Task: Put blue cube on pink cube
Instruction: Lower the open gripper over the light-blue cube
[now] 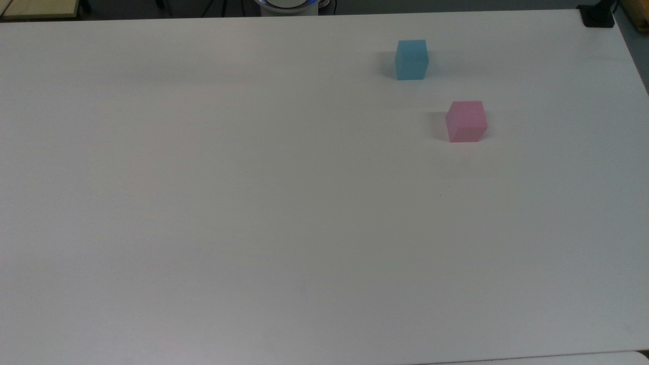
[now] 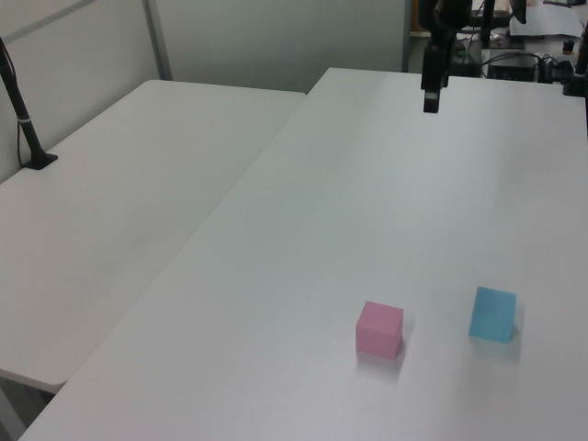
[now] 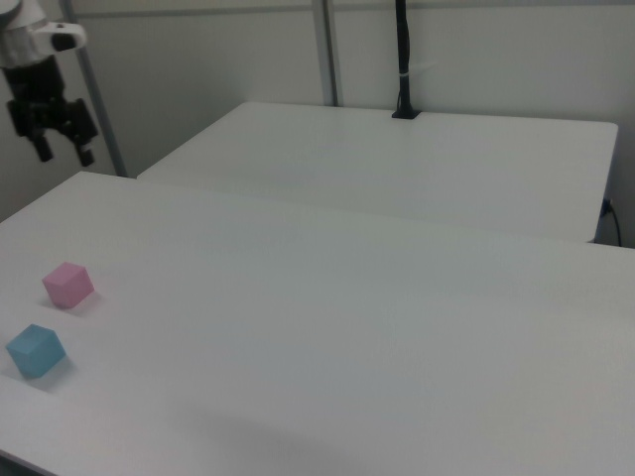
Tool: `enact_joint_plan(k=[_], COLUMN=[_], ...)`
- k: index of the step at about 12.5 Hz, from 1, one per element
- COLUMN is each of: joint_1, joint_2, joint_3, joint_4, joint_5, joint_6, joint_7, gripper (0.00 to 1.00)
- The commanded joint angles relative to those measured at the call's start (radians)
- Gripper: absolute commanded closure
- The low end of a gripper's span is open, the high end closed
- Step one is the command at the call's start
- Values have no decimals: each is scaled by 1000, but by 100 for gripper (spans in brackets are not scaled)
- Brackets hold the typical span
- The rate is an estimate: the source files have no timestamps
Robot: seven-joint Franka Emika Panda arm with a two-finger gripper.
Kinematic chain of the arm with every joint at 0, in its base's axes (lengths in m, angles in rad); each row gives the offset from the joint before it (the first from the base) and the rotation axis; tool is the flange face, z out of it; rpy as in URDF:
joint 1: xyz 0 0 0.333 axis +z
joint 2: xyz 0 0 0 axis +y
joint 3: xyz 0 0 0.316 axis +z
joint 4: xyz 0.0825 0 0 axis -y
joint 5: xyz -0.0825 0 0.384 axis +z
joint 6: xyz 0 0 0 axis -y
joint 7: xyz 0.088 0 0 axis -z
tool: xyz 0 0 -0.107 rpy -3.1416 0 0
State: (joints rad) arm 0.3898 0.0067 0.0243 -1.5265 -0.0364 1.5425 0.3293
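The blue cube (image 1: 411, 60) rests on the white table (image 1: 253, 203) toward the top view's upper right. The pink cube (image 1: 466, 121) sits a short gap away, lower and further right in the top view. They do not touch. In the left view the pink cube (image 2: 379, 329) is left of the blue cube (image 2: 492, 314); in the right view the pink cube (image 3: 68, 285) lies above the blue cube (image 3: 36, 350). My gripper (image 3: 65, 152) hangs high in the air, well away from both cubes, open with nothing between its fingers. The left view has the gripper (image 2: 431, 99) at its top.
A second white table (image 2: 119, 211) adjoins this one along a seam. A black pole on a foot (image 2: 37, 156) stands on that table's far edge. A black clamp (image 1: 598, 17) sits at the top view's upper right corner. The robot base (image 1: 289, 4) is at the top edge.
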Motion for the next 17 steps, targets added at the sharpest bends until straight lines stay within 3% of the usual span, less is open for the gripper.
enact_joint_plan(k=[1, 4, 6, 9, 14, 17], joint_1=[121, 207, 222, 224, 294, 304], joint_2=[-128, -220, -251, -271, -231, -145], joint_3=[-17, -15, -17, -14, -12, -14], joint_4=[-150, -280, -355, -512, -722, -765], joint_5=[10, 13, 65, 76, 72, 62], joint_6=[16, 21, 34, 164, 459, 565], joint_7=[83, 135, 137, 170, 322, 367], gripper=[0, 0, 0, 0, 0, 0])
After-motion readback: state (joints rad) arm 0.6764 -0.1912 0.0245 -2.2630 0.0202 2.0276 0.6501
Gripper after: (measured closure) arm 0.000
